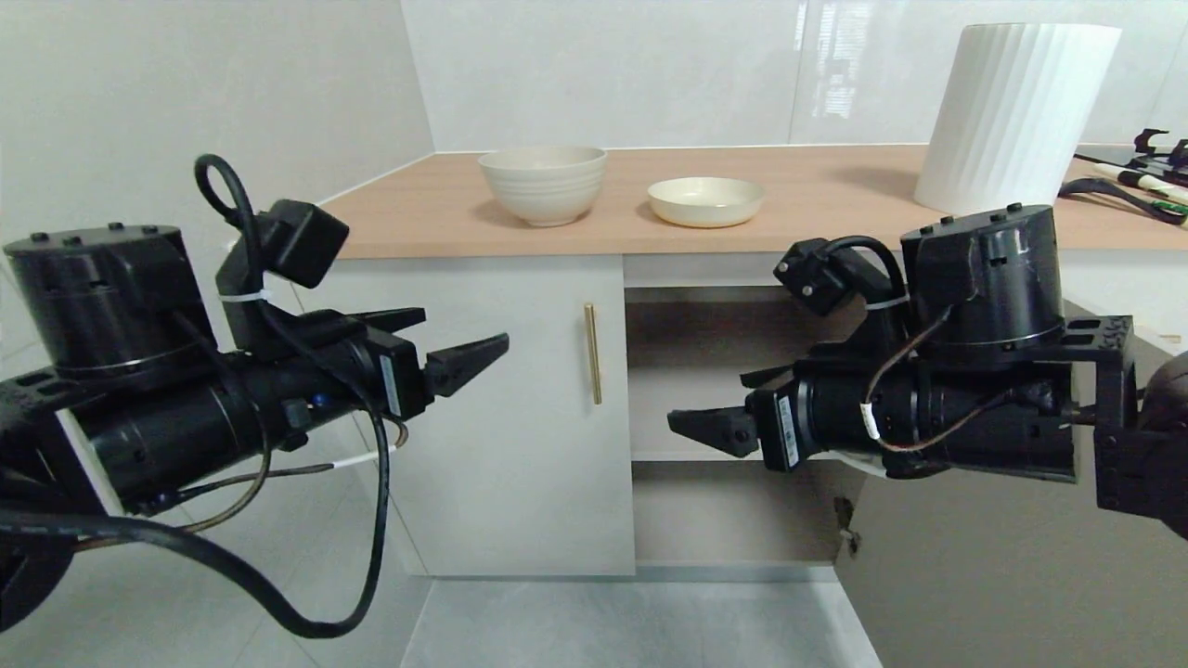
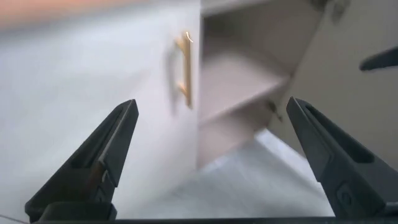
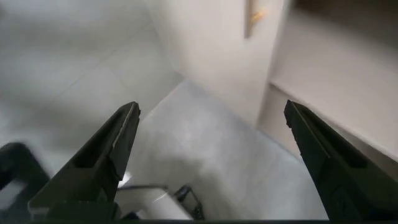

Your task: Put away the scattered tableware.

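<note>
Where the pale tiled walls meet in a corner at eleven o'clock, the wooden table [image 1: 835,199] runs across above a white cabinet [image 1: 520,417]. Its left door is shut and carries a brass handle [image 1: 592,353]; its right bay stands open on a shelf [image 1: 705,456]. A tall ribbed white vessel [image 1: 1016,111] stands on the table at two o'clock. Dark utensils [image 1: 1137,181] at three o'clock are cut off by the edge, and I cannot make them out. The cream ribbed bowl [image 1: 543,184] sits upright on the table at twelve o'clock. The shallow cream dish [image 1: 705,200] lies near it, at its three o'clock, not touching. My left tool [image 1: 455,336] and right tool [image 1: 715,401] are both released, grasping nothing, in front of the cabinet.
</note>
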